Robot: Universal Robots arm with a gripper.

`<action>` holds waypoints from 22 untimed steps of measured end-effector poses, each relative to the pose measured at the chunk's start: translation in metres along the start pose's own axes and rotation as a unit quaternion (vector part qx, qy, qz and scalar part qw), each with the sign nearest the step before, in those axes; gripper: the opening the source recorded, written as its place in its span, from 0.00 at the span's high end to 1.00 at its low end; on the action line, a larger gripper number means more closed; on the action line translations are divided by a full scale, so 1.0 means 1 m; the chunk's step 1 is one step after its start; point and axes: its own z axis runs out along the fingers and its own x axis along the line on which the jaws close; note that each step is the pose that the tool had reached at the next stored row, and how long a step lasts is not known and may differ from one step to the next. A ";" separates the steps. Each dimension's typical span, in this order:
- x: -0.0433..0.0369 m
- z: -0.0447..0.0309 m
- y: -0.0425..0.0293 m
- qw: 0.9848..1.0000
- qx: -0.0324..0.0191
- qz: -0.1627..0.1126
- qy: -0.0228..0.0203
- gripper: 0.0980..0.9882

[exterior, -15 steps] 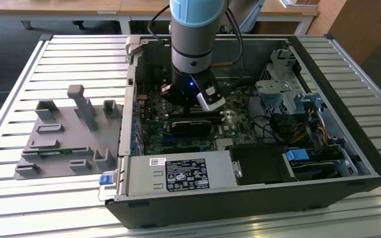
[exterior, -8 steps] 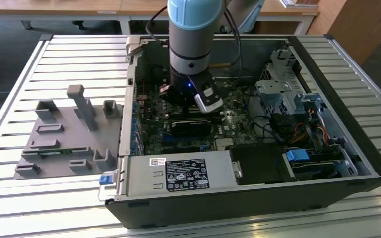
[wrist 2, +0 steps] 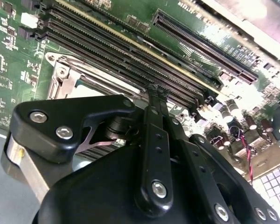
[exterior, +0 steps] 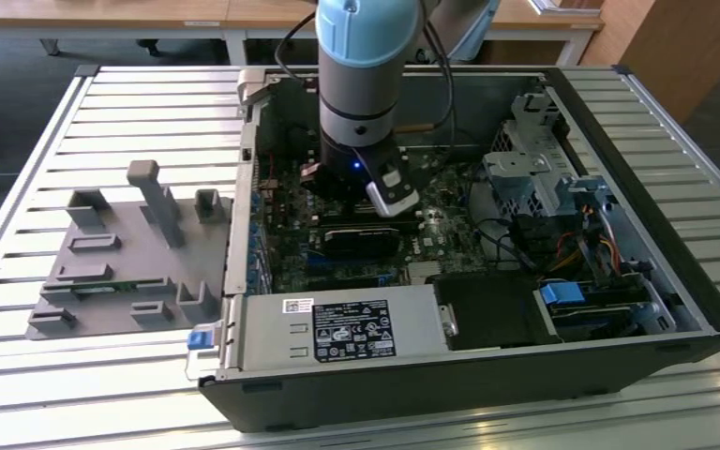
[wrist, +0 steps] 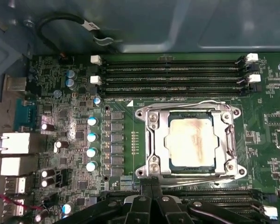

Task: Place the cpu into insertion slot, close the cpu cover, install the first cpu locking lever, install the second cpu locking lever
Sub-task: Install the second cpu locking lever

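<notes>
In the first wrist view the cpu (wrist: 191,143) sits in its slot, the cpu cover (wrist: 151,140) closed. It lies at twelve o'clock from the pincer (wrist: 151,183), whose fingers are clenched together, empty.

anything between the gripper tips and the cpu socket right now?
Nothing visible. In the first wrist view the gripper sits at the edge of the cpu cover, which lies over the cpu; bare board around it.

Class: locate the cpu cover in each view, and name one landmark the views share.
Exterior view: cannot tell; the arm stands over that board area.
First wrist view: the cpu cover frames the cpu.
Second wrist view: its corner shows behind the gripper.
Shared landmark: the memory slots alongside it.
</notes>
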 end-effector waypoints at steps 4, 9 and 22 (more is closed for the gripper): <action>0.0007 0.0021 -0.0004 1.000 -0.009 0.000 0.000 0.99; 0.0024 0.0044 -0.0009 1.000 -0.019 0.000 0.001 0.99; 0.0059 0.0081 -0.0016 0.999 -0.032 0.000 0.001 0.99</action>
